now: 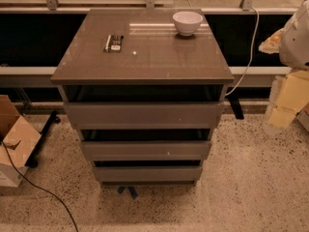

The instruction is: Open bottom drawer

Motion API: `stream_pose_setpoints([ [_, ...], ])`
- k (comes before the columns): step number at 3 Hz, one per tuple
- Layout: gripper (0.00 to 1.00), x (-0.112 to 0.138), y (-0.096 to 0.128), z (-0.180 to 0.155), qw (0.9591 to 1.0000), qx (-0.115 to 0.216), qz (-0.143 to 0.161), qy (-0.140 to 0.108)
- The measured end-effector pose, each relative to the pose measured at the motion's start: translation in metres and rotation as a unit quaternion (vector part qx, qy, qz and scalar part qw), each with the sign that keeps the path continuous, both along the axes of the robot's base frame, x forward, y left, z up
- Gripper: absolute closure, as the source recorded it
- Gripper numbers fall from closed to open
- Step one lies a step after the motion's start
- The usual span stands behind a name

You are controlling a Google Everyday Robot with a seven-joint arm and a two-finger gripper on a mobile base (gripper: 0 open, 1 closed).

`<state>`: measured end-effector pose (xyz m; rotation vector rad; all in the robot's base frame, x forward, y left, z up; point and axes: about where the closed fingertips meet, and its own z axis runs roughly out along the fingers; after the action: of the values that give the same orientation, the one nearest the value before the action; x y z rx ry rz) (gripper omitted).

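Bottom drawer [147, 173]: lowest of three handle-less fronts, just above the floor; apparently not yet pulled out. Gripper [288, 99]: at the right edge, well apart from the cabinet, probably held clear before approach; open. White bowl [188, 22]: on the table [154, 64].

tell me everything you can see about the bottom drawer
The bottom drawer is the lowest of three in the cabinet: a flat grey-brown front, no handle, level, just above the floor. A dark gap runs along its top; no interior shows, so it looks shut. Nothing touches it; the hand is far up at the right edge.
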<state>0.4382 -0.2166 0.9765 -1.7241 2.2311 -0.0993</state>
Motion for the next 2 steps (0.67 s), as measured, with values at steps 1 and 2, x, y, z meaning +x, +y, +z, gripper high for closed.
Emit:
stream_pose_setpoints([
  [1,0.0,0.0001,0.0002,0.0003,1.0,0.0,0.0,-0.001],
  [2,0.0,0.0018,0.004,-0.0071,0.9998,0.015,0.006,-0.006],
])
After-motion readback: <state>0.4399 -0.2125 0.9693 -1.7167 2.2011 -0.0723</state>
